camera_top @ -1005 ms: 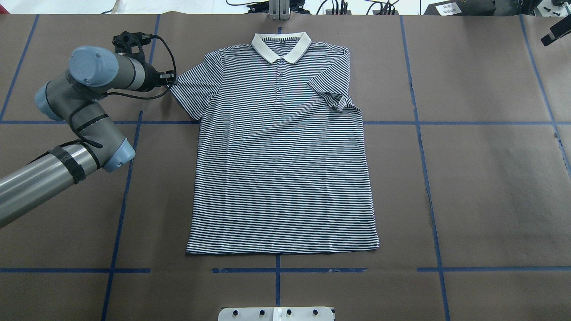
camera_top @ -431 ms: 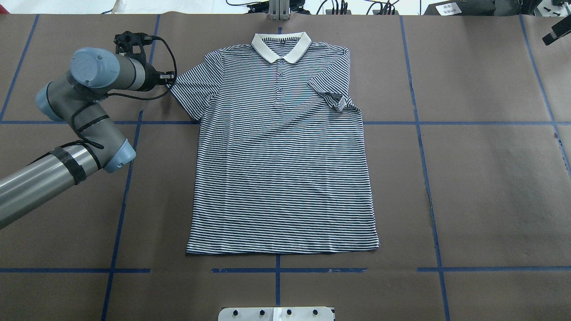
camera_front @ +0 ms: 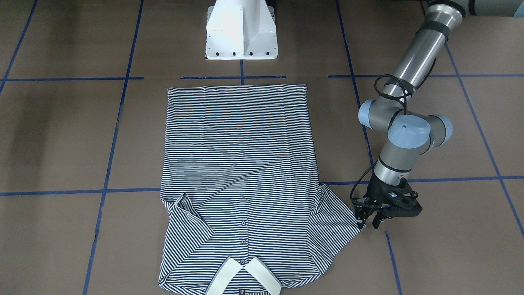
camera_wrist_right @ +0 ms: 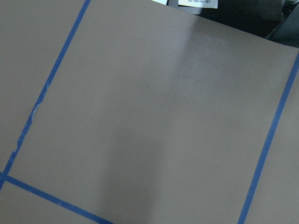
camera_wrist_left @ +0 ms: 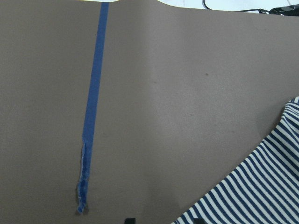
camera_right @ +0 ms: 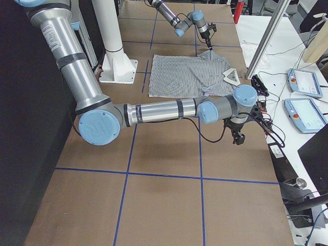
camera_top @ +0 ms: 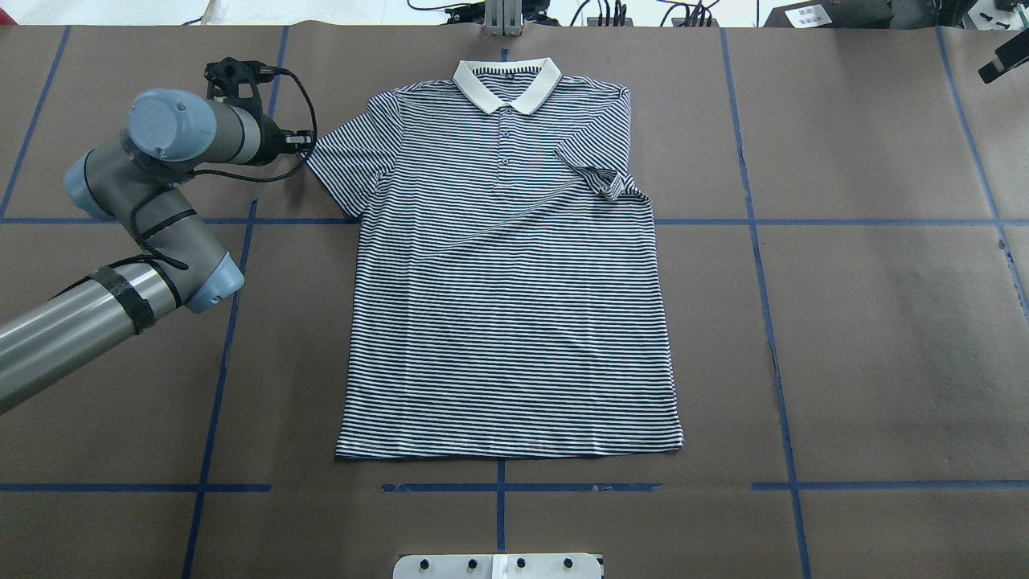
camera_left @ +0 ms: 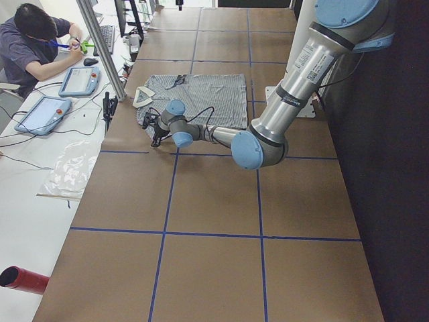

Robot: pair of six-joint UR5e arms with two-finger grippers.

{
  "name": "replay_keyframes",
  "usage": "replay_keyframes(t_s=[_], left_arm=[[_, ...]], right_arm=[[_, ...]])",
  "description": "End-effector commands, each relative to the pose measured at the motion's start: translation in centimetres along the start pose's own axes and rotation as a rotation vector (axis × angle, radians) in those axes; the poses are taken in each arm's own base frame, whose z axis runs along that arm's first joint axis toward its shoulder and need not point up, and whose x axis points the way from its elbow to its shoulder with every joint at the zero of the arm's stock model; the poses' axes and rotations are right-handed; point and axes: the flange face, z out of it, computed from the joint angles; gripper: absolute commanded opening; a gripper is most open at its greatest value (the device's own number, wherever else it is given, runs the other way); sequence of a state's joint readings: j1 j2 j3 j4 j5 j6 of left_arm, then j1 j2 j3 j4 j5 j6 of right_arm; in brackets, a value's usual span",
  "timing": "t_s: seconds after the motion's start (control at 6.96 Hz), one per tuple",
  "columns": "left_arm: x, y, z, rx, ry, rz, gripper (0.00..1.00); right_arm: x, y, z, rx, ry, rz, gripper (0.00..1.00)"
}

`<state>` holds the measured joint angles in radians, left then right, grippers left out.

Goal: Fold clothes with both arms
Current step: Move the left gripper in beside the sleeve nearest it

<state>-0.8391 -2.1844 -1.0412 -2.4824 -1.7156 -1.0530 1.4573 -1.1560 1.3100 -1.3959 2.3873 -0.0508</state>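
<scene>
Wide brown surface [camera_top: 884, 322] gridded with blue tape [camera_wrist_left: 93, 102], and right in the middle lies the striped polo shirt [camera_top: 506, 305], flat and front up, its hem toward the white pedestal [camera_front: 241, 28] and its cream collar [camera_top: 506, 84] at the far edge. The left arm [camera_top: 153, 201] reaches in from the side with its wrist bent down toward the shirt. The right arm [camera_right: 154, 110] stretches low across the other end of the surface, well apart from the cloth. The sleeve on the robot's right [camera_top: 599, 169] is folded in over the chest, while the left sleeve [camera_top: 350, 161] fans out flat on the paper. The left hand [camera_front: 369, 220] sits just beside that sleeve's outer corner, its fingers spread, the nearer one right at the cloth's edge, with the corner's tip between them. The right hand [camera_right: 237, 134] hangs over bare paper near the operators' edge, and whether it is spread or pressed together I cannot tell. Off the surface, a person [camera_left: 33, 40] sits at a side desk with two tablet-like controllers [camera_left: 40, 114] lying there.
</scene>
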Motion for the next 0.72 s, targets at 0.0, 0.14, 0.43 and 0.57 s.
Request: replay_keyframes(t_s=[0.0, 0.14, 0.43, 0.57], left_arm=[[0.14, 0.17, 0.12, -0.002, 0.001, 0.021, 0.49], [0.31, 0.2, 0.12, -0.002, 0.003, 0.023, 0.49], [0.76, 0.23, 0.11, -0.003, 0.006, 0.025, 0.49], [1.0, 0.36, 0.15, -0.005, 0.009, 0.026, 0.47]], right_arm=[[0.13, 0.22, 0.13, -0.003, 0.0, 0.003, 1.0], [0.08, 0.19, 0.08, -0.002, 0.0, 0.002, 1.0], [0.19, 0.37, 0.19, -0.004, 0.0, 0.002, 1.0], [0.29, 0.48, 0.3, -0.006, 0.0, 0.003, 1.0]])
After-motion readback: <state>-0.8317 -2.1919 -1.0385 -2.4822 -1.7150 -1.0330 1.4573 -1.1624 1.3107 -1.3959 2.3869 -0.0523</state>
